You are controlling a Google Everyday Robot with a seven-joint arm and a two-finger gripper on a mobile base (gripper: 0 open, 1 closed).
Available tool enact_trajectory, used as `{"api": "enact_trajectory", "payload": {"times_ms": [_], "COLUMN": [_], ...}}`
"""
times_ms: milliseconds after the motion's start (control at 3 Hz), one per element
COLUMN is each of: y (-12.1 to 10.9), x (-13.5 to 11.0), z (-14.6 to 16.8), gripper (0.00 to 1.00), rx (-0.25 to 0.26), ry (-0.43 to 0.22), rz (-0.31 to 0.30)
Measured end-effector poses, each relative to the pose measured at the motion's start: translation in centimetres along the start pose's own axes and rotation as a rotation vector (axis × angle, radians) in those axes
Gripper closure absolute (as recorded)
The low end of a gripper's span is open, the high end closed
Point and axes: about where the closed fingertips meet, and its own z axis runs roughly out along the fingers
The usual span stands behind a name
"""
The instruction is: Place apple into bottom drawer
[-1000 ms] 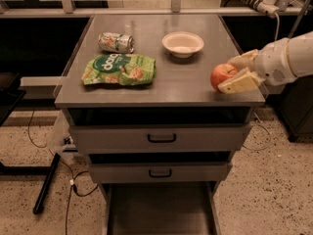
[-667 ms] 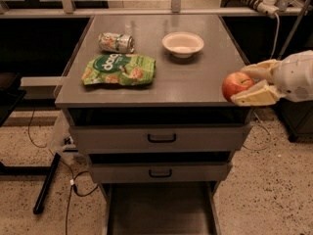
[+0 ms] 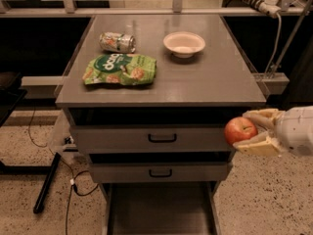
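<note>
The red apple (image 3: 240, 129) is held in my gripper (image 3: 246, 131), whose pale fingers (image 3: 257, 146) close on it from above and below. It hangs in the air off the cabinet's front right corner, level with the top drawer front (image 3: 151, 138). The bottom drawer (image 3: 159, 208) is pulled out at the lower middle, its flat grey floor bare, well below and to the left of the apple.
On the cabinet top (image 3: 215, 77) lie a green snack bag (image 3: 120, 69), a crushed can (image 3: 117, 41) and a white bowl (image 3: 184, 44). The middle drawer (image 3: 159, 172) is closed. A black pole and cables (image 3: 49, 180) lie on the floor at left.
My gripper has carried the apple off the cabinet top, forward past its right front edge and downward to the level of the top drawer.
</note>
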Motion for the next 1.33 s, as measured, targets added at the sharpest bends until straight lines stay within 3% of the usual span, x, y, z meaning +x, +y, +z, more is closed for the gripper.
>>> {"api": "enact_trajectory", "payload": {"times_ms": [333, 1000, 1333], "y": [3.2, 3.6, 6.1], "x": [3.4, 3.9, 7.0], "z": [3.1, 4.5, 10.5], "gripper": [1.0, 1.0, 1.0], "rx": [-0.062, -0.085, -0.159], "ry": [0.037, 0.041, 0.057], "rz": [0.045, 0.064, 0.127]}}
